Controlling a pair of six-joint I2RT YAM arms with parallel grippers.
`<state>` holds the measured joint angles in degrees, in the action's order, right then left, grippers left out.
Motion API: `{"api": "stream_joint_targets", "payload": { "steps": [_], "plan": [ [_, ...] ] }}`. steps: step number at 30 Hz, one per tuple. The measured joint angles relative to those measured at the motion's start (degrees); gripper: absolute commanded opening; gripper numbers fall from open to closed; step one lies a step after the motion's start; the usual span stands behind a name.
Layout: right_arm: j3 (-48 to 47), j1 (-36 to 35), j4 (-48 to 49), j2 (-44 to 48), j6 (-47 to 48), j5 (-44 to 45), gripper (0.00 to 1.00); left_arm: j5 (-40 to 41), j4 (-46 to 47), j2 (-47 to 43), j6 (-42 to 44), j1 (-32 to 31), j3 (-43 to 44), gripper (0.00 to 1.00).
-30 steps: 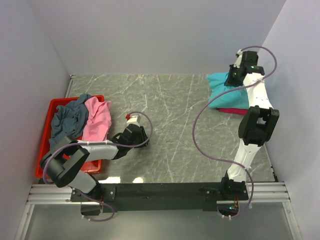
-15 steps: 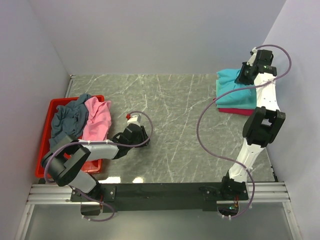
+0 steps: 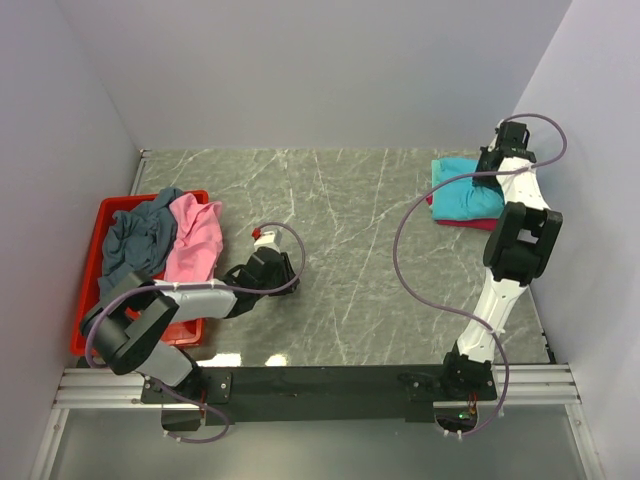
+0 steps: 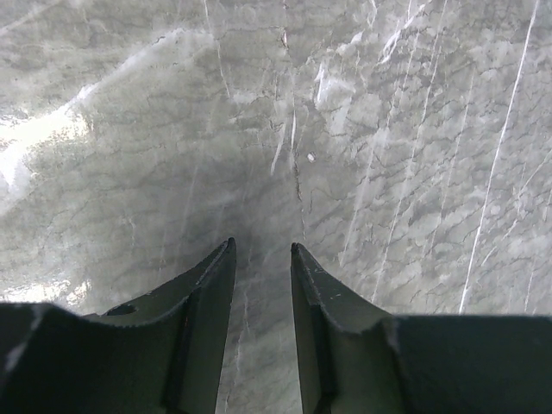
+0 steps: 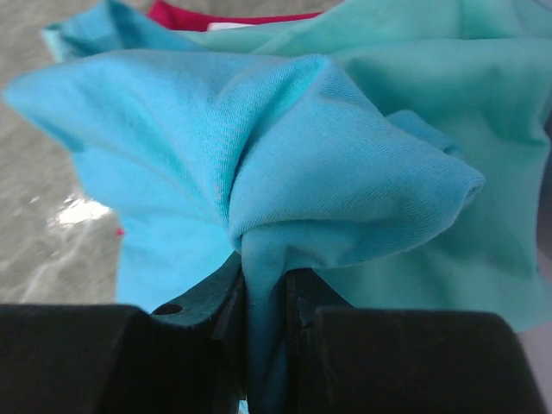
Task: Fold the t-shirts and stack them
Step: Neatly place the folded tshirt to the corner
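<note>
Turquoise shirt [image 5: 285,155] is clamped by a bunched fold in the right jaws and spreads ahead, apparently over the crimson shirt [image 5: 216,15]; left jaws stand apart, empty, well away.

The left gripper [image 4: 261,250] is held low, jaws parted (a clear gap); the right gripper [image 5: 263,276] is extended far forward, clamped on the turquoise t-shirt [image 5: 328,172].

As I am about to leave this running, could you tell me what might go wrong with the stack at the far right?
1. The right gripper pinches only a bunched fold of the turquoise shirt, so on release the cloth may land rumpled rather than flat.
2. The crimson shirt lies directly beneath it, so a sideways pull on the turquoise shirt could drag it askew and spoil the stack.
</note>
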<state>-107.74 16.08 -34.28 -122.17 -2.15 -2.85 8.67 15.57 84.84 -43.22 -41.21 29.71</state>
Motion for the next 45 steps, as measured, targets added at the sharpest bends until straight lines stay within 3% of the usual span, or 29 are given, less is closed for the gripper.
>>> {"api": "stream_joint_targets", "payload": {
  "steps": [3, 5, 6, 7, 12, 14, 15, 22, 27, 32, 39, 45],
  "plan": [
    [2.19, 0.0, 2.95, 0.0, 0.09, 2.89, 0.06, 0.0, -0.55, -0.17, 0.0, 0.0, 0.11, 0.39],
    [3.1, 0.0, 5.09, 0.0, 0.15, 4.5, 0.16, 0.0, -0.94, -0.31, 0.0, 0.0, 0.15, 0.39],
    [3.28, 0.0, 5.77, 0.0, 0.17, 5.29, 0.23, 0.0, -1.11, -0.33, 0.0, 0.0, 0.22, 0.39],
    [3.37, 0.0, 6.32, 0.0, 0.17, 5.88, 0.37, 0.0, -1.25, -0.33, -0.02, 0.0, 0.26, 0.39],
    [3.85, -0.07, 9.38, 0.0, 0.52, 10.6, 0.59, 0.02, -1.7, -0.39, -0.02, 0.0, 0.44, 0.39],
    [5.16, -0.07, 11.37, 0.2, 0.15, 12.9, 0.82, 0.02, -1.97, -0.57, -0.02, 0.0, 0.44, 0.39],
    [6.47, -0.07, 12.63, 0.48, 0.26, 14.12, 0.88, 0.04, -2.25, -0.72, -0.02, 0.0, 0.44, 0.39],
    [17.7, -0.79, 18.64, 6.86, 0.35, 20.79, 0.91, 0.17, -4.96, -2.21, 0.0, 0.0, 0.39, 0.39],
    [27.15, -1.46, 25.35, 18.75, 0.09, 25.2, 0.92, 0.2, -6.08, -3.52, 0.0, 0.0, -0.28, 0.39],
    [29.27, -1.68, 28.98, 27.43, -0.94, 27.12, 0.93, 0.24, -7.54, -4.63, 0.04, 0.0, -0.57, 0.39],
    [38.51, -4.48, 28.5, 37.55, -4.68, 25.86, 0.94, 1.73, -9.84, -8.48, 0.09, 0.0, -0.87, 0.39],
    [48.35, -12.2, 25.29, 48.13, -8.7, 22.4, 0.95, 4.13, -11.85, -13.92, 0.46, 0.0, -0.87, 0.39]
  ]
}}
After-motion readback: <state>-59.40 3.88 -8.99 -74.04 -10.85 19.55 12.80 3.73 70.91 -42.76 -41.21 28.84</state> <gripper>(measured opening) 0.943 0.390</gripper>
